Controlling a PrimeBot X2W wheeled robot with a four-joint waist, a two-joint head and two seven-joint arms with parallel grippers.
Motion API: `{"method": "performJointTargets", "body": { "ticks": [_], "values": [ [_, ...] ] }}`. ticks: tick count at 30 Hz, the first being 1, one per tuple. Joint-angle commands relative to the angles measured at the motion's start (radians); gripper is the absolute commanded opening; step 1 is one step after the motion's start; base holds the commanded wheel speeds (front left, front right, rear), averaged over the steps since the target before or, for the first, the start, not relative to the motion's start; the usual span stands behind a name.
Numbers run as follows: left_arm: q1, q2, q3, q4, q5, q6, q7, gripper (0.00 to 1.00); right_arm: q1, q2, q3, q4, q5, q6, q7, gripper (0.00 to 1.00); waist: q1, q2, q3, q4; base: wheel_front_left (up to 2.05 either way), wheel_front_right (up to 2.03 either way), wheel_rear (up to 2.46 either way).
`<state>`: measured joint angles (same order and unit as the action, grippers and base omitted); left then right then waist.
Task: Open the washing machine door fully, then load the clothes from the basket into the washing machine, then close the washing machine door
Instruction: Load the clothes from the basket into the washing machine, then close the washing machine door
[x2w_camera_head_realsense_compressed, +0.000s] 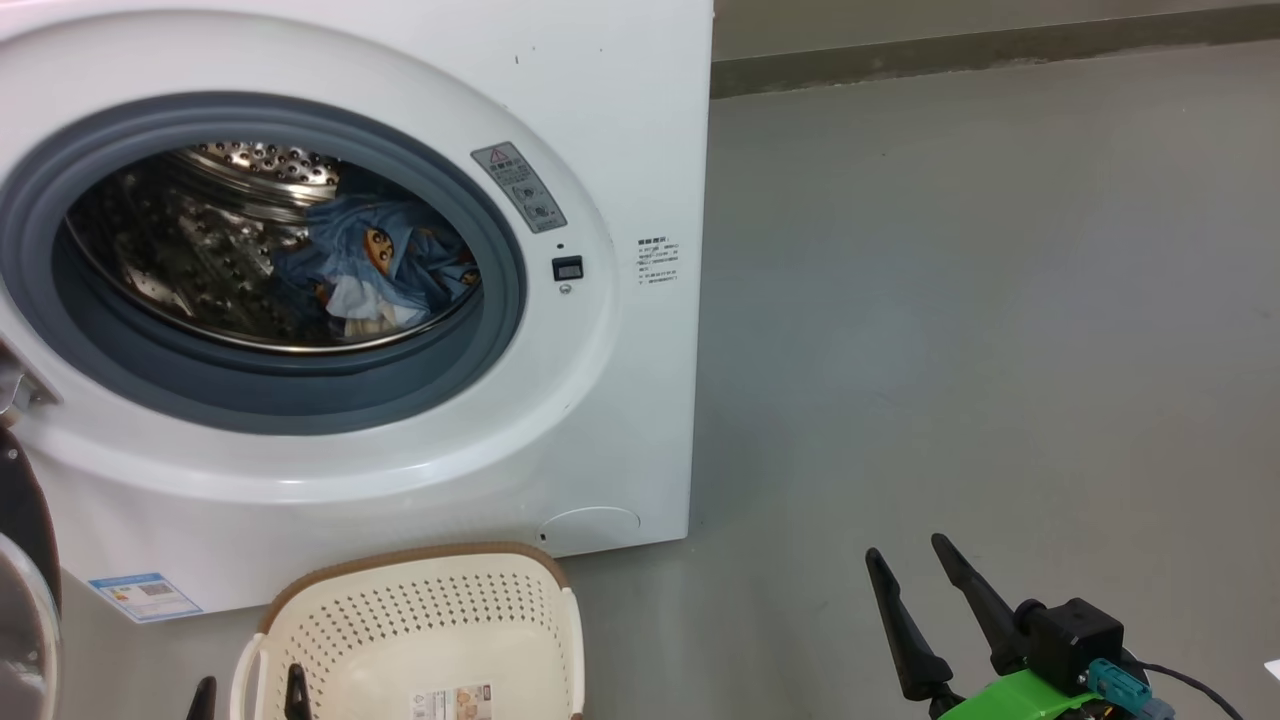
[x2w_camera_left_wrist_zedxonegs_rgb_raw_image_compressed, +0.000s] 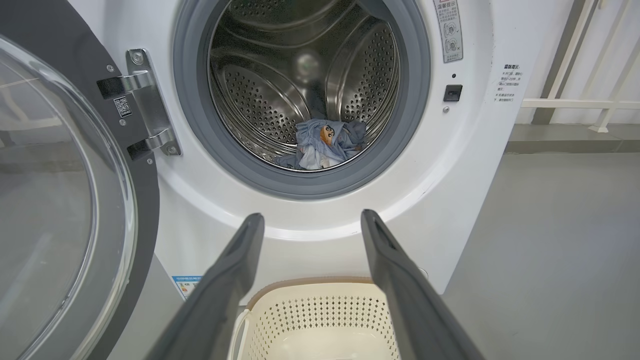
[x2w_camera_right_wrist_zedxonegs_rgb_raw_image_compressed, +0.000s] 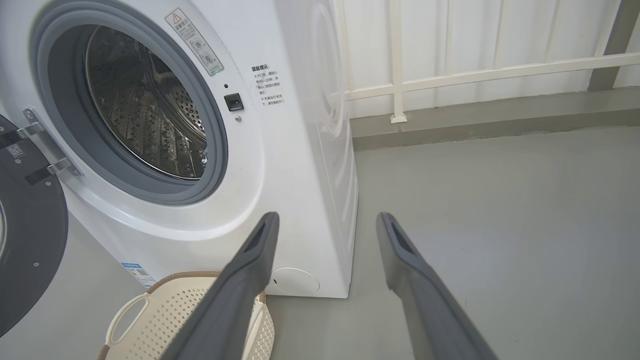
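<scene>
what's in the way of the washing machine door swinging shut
Nothing visible in the opening: the clothes lie deep in the drum. The basket stands on the floor before the washing machine, probably below the door as it swings.

right jaws long, black, tapered | green bracket (x2w_camera_head_realsense_compressed: 1010, 697) | teal connector (x2w_camera_head_realsense_compressed: 1113, 681) | black cable (x2w_camera_head_realsense_compressed: 1195, 686)

Head: high, looking down; wrists: low, level; all share washing machine (x2w_camera_head_realsense_compressed: 640, 120), basket (x2w_camera_head_realsense_compressed: 420, 612).

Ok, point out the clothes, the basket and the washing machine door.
the clothes (x2w_camera_left_wrist_zedxonegs_rgb_raw_image_compressed: 325, 145), left wrist view, on the blue heap of fabric.
the basket (x2w_camera_head_realsense_compressed: 420, 610), head view, on its perforated back wall.
the washing machine door (x2w_camera_left_wrist_zedxonegs_rgb_raw_image_compressed: 147, 210), left wrist view, on its black rim beside the glass.
</scene>
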<state>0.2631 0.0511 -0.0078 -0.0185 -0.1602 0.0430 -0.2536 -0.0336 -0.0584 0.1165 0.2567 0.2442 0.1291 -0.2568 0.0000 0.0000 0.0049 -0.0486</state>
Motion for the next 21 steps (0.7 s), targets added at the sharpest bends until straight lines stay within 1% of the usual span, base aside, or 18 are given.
{"method": "performJointTargets", "body": {
  "ticks": [1,14,21],
  "values": [
    [-0.009,-0.001,0.027,-0.026,0.001,0.012,-0.008,1.0,-0.004,-0.002,0.025,-0.026,-0.01,0.002,-0.005,1.0,0.0,0.0,0.0,0.0,0.0,0.0,0.0],
    [-0.01,-0.001,0.024,-0.023,-0.001,0.017,-0.008,1.0,-0.008,-0.001,0.025,-0.024,-0.007,0.002,-0.005,1.0,0.0,0.0,0.004,0.002,-0.04,0.04,0.0],
    [-0.012,-0.001,0.024,-0.026,-0.003,0.023,-0.008,1.0,-0.011,-0.001,0.023,-0.023,-0.004,0.002,-0.005,1.0,0.0,0.0,0.008,-0.003,-0.85,0.85,0.0]
  ]
}}
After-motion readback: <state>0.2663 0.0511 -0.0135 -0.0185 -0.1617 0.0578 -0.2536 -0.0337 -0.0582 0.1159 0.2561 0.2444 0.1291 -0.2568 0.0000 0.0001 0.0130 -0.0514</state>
